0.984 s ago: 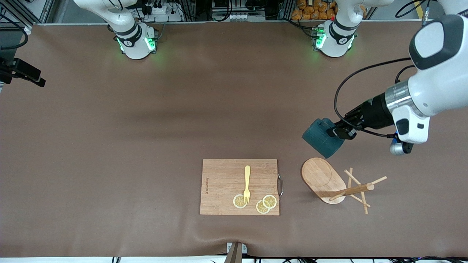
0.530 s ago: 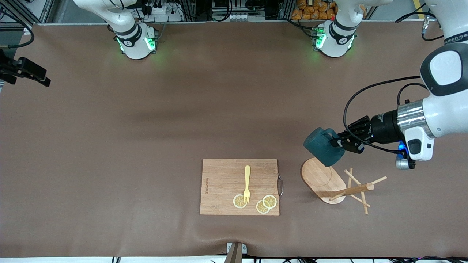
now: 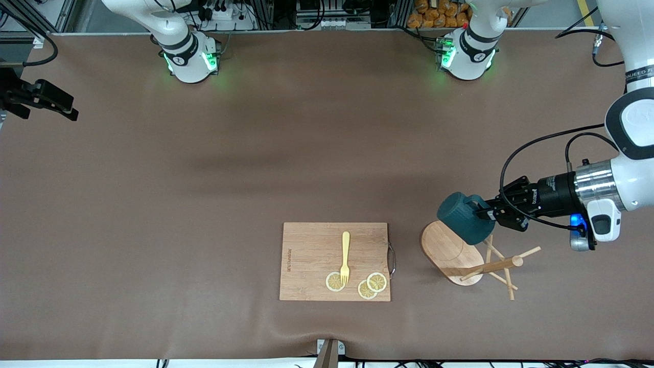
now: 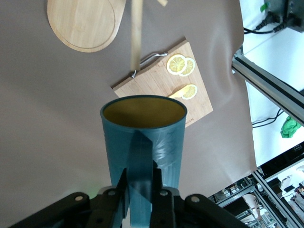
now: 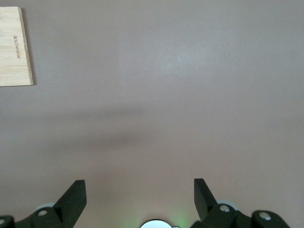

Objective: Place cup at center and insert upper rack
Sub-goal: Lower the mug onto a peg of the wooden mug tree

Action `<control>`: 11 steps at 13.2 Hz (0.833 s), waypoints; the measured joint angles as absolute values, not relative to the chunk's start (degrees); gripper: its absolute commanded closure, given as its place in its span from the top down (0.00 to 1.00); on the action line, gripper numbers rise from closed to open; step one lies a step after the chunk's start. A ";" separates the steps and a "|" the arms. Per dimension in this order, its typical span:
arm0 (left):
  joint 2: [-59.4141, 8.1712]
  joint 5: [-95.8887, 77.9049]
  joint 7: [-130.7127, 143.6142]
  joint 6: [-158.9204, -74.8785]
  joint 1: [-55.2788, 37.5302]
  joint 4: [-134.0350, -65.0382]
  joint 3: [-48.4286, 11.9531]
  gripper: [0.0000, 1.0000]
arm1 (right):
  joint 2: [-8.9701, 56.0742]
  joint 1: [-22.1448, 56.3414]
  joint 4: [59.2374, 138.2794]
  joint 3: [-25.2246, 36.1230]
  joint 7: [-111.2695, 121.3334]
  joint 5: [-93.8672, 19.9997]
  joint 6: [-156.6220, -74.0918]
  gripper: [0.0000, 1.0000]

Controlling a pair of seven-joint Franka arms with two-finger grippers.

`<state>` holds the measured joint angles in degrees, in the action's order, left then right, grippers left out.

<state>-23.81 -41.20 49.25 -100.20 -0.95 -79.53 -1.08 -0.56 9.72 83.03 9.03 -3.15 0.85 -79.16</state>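
Setting: Brown-covered desk (image 3: 204, 168) beneath two white Franka arms, their bases lit green along one edge.

Left pincer (image 3: 489, 214): pinching the cup (image 3: 462, 217) by its handle, fingers pressed on either side of the loop in the left wrist view; it hangs in the air over the upper rack (image 3: 472, 258).

Cup: dark teal, ribbed, tipped on its side, the yellowish mouth pointing away from the cutting board (image 3: 334, 260); it touches nothing but the fingers.

Upper rack: tipped over directly below the pincer, oval base under the cup, post and pegs sprawled toward the left arm's end of the desk.

Cutting board: well apart from the left pincer, toward the middle of the desk, carrying a yellow fork (image 3: 345, 257) and three lemon slices (image 3: 377, 281).

Right pincer (image 5: 140, 194): spread wide and holding nothing, over bare desk far from the cutting board; this arm waits.

Step in hand: carrying the cup; by this reading it is not yet at the center.

Next move: likely lowering the cup toward the rack, with care to clear the pegs just below.

Still to do: the rack has yet to be inserted.
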 measured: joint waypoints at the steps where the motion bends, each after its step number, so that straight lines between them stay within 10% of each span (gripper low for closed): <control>1: -24.19 -41.26 49.25 -100.20 -0.89 -79.54 -1.09 0.00 | -0.56 9.74 83.04 9.03 -3.15 0.85 -79.26 1.00; 11: -26.98 -44.32 49.22 -100.21 1.74 -79.54 -1.11 0.00 | -0.50 10.18 83.04 9.03 -3.15 0.97 -80.25 1.00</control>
<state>-26.98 -44.32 49.22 -100.21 1.74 -79.54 -1.11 -0.50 10.18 83.04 9.03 -3.15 0.97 -80.25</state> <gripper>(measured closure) 0.793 0.000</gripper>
